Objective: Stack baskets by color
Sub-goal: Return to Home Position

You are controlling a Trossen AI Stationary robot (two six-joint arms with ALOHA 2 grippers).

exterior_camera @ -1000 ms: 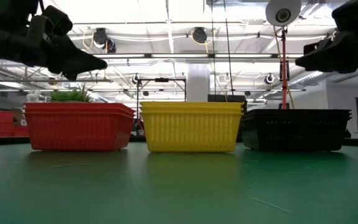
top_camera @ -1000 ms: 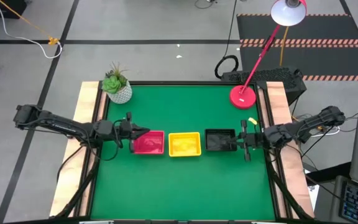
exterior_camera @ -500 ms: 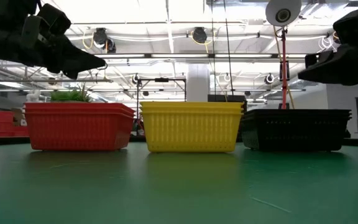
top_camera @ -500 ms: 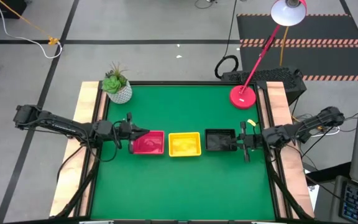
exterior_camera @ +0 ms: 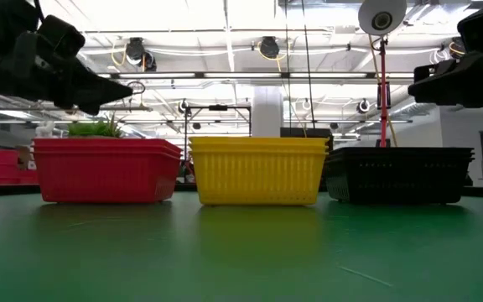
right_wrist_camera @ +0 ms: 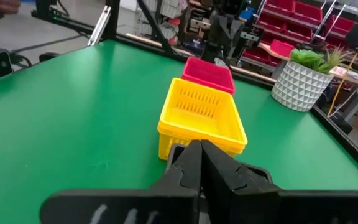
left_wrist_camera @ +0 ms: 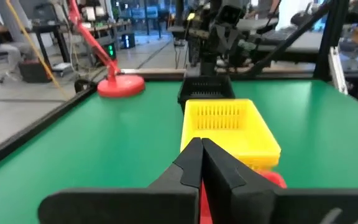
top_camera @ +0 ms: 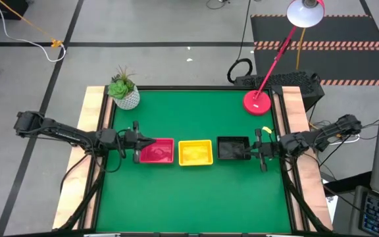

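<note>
— While you have both arms up off the baskets, all three piles sit in one row across the middle of the green table [top_camera: 189,197]: red stack [top_camera: 156,151] on the left, yellow stack [top_camera: 195,152] in the centre, black stack [top_camera: 233,148] on the right.

— Are they touching each other?

— From table height the yellow stack looks just beside its neighbours on both sides. From above you can see thin gaps of green between them. Each pile shows layered rims, one basket nested in the next, though the count per pile can't be read for sure.

— Where is my left gripper [top_camera: 145,141]?

— You have it in the air over the left end of the red stack, clear above the rim. Its fingers [left_wrist_camera: 191,165] are pressed together with nothing between them.

— And the right one?

— Your right gripper [top_camera: 252,151] hangs at the right end of the black stack, also raised above it. Its fingers [right_wrist_camera: 190,163] are likewise closed tip to tip and empty. The two grippers point at each other along the row.

— Anything else on the table?

— You have a white plant pot [top_camera: 125,95] at the far left corner and a round red lamp base [top_camera: 258,102] near the far right corner, both well apart from the baskets.
</note>
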